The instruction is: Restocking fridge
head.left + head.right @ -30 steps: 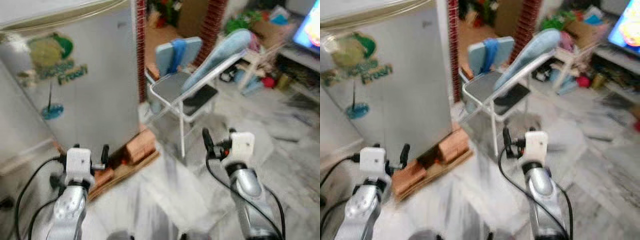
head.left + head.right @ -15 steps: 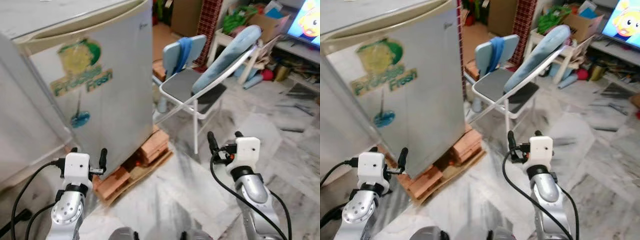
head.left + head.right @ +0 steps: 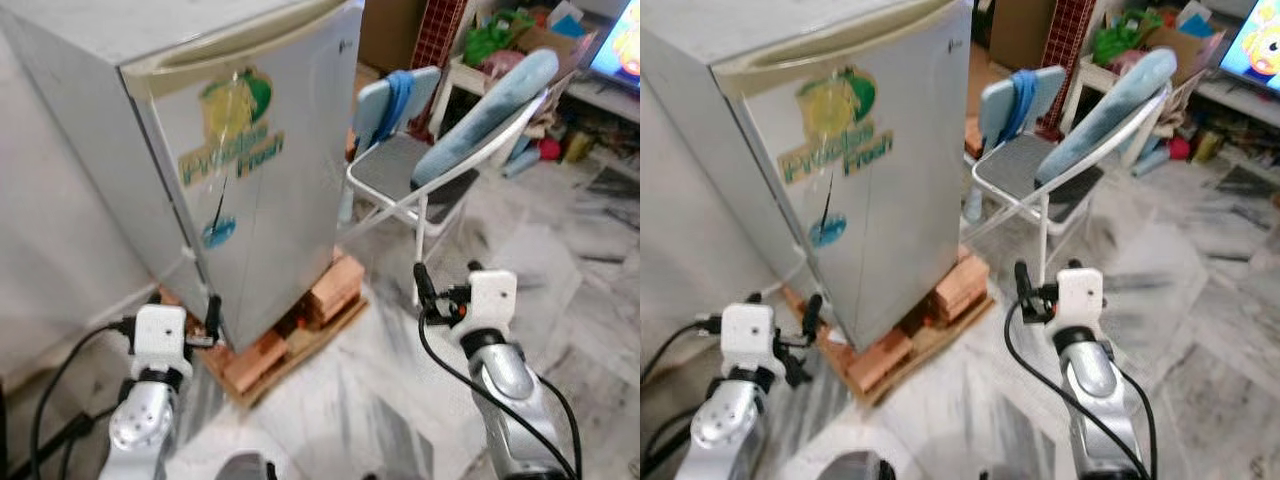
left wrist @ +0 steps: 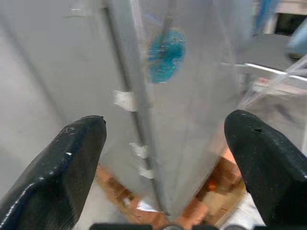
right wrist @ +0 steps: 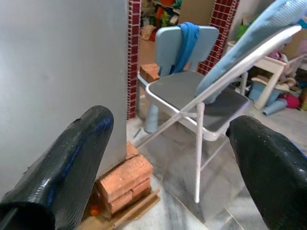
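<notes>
One "Fresh" sticker [image 3: 233, 140] on fridge [image 3: 280, 190]

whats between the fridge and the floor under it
The fridge does not stand on the marble floor directly: a layer of orange bricks on a wooden board props it up, seen in both eye views.

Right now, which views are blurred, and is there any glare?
Left and right eye views: floor smeared, fridge fairly sharp, soft sheen on its door. Left wrist view: fridge edge and sticker blurred, fingers sharp. Right wrist view: crisp on the folding chair; no strong glare.
</notes>
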Controlling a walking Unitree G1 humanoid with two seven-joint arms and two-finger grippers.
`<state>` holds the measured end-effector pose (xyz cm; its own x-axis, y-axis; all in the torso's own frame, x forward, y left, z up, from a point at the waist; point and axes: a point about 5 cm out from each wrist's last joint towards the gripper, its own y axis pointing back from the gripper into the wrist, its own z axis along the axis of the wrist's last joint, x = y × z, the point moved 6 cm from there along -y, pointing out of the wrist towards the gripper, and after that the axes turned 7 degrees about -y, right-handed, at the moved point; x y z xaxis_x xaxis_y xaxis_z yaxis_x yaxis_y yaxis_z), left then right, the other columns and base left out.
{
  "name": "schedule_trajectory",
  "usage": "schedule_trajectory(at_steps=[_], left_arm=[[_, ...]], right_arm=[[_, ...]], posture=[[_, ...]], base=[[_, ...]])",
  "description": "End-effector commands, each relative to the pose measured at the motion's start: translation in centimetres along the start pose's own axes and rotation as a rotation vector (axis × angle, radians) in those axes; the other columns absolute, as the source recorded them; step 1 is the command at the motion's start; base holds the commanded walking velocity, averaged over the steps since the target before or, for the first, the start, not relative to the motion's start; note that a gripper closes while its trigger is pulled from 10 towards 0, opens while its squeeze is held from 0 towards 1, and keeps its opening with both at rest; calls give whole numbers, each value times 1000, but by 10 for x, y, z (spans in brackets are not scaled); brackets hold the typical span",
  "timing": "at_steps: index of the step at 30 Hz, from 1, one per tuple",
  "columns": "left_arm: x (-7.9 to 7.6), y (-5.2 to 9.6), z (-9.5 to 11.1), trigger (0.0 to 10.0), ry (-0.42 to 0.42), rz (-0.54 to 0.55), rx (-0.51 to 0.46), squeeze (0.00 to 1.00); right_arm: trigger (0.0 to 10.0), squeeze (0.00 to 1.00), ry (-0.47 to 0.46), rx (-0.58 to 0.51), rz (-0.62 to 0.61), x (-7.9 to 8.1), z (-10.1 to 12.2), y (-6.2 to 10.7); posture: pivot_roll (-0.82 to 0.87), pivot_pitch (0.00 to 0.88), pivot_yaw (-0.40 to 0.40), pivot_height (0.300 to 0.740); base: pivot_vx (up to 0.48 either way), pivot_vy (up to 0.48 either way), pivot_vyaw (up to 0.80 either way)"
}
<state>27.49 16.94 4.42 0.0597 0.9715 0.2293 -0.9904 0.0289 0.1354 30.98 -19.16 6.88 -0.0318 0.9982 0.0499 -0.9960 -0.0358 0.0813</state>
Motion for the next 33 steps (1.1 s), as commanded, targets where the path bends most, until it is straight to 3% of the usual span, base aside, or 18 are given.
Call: schedule_trajectory(at_steps=[1,22,28,33], left_arm=[[8,1,-2,10000,-21,18,11,0],[3,-7,5,10000,-46,-19,-11,0],[6,-11,7,10000,-59,-12,-15,0],[7,-11,8,10000,-58,-6,-18,0]], right_arm=[[10000,0,0,2,4,2,0,-1],[10000,0,22,17,13,5,-3,-3],[10000,0,20,15,12,6,-3,-3],[10000,0,19,16,15,8,-3,-3]], posture=[[85,41,-1,740],[75,67,6,740],[74,74,16,740],[78,77,16,740]], base=[[0,472,0],[0,467,-76],[0,0,-681],[0,0,0]])
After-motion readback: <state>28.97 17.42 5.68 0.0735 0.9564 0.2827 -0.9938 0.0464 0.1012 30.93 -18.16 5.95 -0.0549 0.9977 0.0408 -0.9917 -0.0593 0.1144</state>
